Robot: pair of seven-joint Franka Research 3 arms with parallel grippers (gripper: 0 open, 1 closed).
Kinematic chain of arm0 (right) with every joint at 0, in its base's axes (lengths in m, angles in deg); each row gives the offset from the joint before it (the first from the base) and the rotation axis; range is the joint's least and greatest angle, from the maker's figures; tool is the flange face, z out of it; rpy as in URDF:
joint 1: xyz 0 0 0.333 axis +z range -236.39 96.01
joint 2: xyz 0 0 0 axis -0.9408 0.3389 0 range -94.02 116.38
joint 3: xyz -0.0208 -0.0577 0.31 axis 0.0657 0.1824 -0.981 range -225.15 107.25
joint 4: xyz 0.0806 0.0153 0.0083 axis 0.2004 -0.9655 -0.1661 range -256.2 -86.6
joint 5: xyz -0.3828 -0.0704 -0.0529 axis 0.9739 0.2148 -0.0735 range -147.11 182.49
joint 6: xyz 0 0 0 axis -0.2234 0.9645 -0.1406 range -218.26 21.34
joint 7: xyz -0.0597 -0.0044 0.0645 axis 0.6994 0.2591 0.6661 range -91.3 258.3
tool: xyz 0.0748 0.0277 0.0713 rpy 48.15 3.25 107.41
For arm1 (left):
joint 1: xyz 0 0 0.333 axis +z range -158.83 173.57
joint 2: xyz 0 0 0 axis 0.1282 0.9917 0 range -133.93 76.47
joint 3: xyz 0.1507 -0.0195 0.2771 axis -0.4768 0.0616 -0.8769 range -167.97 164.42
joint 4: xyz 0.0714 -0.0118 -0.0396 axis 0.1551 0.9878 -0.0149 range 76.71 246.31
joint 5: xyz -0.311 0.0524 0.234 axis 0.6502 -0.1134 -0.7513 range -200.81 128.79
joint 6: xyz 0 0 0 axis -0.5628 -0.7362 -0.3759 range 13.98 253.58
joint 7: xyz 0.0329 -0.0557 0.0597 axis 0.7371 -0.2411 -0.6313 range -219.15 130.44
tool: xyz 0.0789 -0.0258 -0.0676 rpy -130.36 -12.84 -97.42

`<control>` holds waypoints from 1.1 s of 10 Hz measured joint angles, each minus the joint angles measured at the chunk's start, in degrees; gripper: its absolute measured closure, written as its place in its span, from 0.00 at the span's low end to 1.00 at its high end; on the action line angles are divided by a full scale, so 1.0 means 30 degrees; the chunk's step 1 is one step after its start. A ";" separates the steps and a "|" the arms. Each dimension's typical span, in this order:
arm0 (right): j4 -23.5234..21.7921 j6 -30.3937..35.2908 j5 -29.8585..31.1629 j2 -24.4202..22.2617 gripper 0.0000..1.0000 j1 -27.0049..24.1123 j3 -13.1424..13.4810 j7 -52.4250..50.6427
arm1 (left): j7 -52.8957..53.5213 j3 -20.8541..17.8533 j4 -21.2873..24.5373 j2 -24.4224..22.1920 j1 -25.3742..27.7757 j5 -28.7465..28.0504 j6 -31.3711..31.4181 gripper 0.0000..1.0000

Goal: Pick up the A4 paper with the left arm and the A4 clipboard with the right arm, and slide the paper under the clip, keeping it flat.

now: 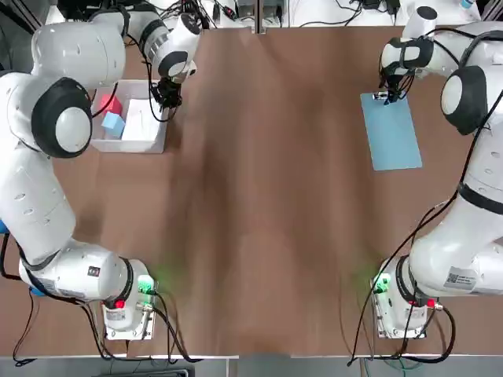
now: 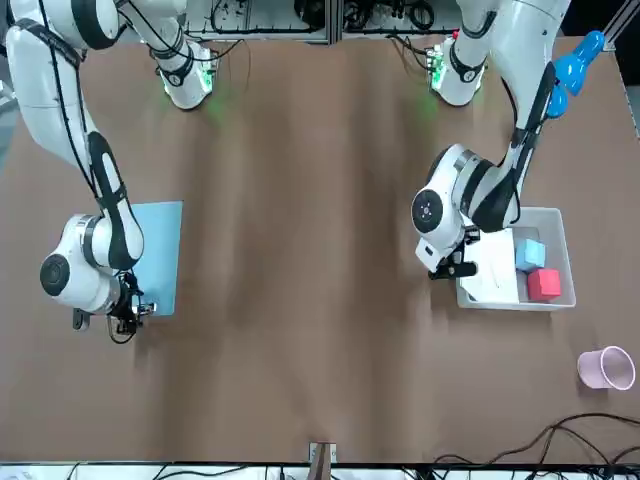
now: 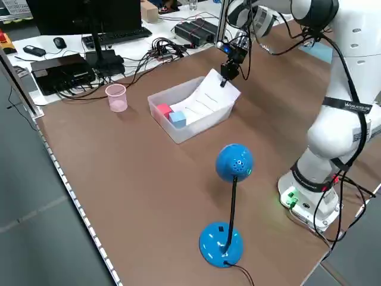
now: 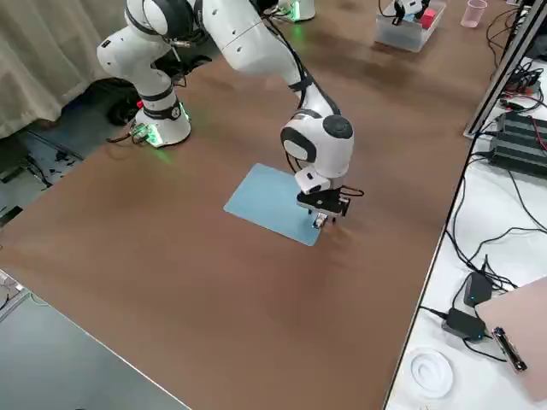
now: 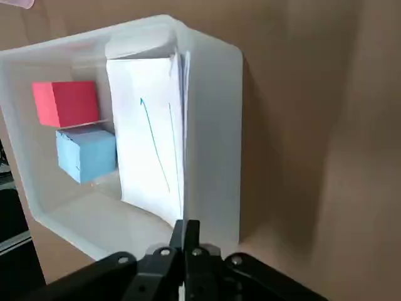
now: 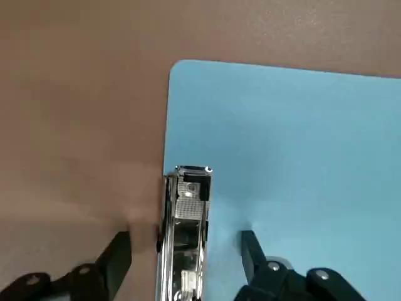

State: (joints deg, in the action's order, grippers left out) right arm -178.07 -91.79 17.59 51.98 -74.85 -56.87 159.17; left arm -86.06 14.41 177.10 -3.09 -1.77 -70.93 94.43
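The white A4 paper (image 5: 147, 150) leans in a clear plastic bin (image 5: 213, 125) at the table's far left, one edge raised over the bin wall (image 3: 208, 95). My left gripper (image 5: 186, 229) is shut on that raised edge (image 1: 167, 100). At the far right the light blue A4 clipboard (image 1: 391, 133) lies flat on the table. Its silver clip (image 6: 188, 219) sits on the short far edge. Low over it, my right gripper (image 6: 185, 241) is open, with one finger on either side of the clip and a gap to each (image 4: 323, 218).
A red cube (image 5: 66, 102) and a blue cube (image 5: 86, 153) lie in the bin beside the paper. A pink cup (image 3: 116, 97) stands beyond the bin. A blue ball on a stand (image 3: 233, 164) rises near the table's left edge.
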 joint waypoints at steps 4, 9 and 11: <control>0.0003 -0.0015 -0.0007 0.0000 0.26 0.0017 -0.0029 0.0005 | -0.0018 0.0011 -0.0228 -0.0719 -0.0039 -0.0007 -0.1089 0.99; 0.0034 -0.0001 -0.0016 -0.0028 0.44 0.0021 -0.0042 0.0094 | 0.0542 0.0013 -0.2075 -0.2286 0.0025 0.0132 -0.3634 0.99; 0.0046 -0.0002 -0.0020 -0.0028 0.45 0.0018 -0.0041 0.0105 | 0.1406 0.0042 -0.3521 -0.2608 0.0018 0.0806 -0.5289 0.99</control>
State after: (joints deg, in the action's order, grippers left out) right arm -177.93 -91.79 17.53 51.89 -74.80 -56.99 159.48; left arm -81.84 14.53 166.53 -10.92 -1.72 -68.51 78.56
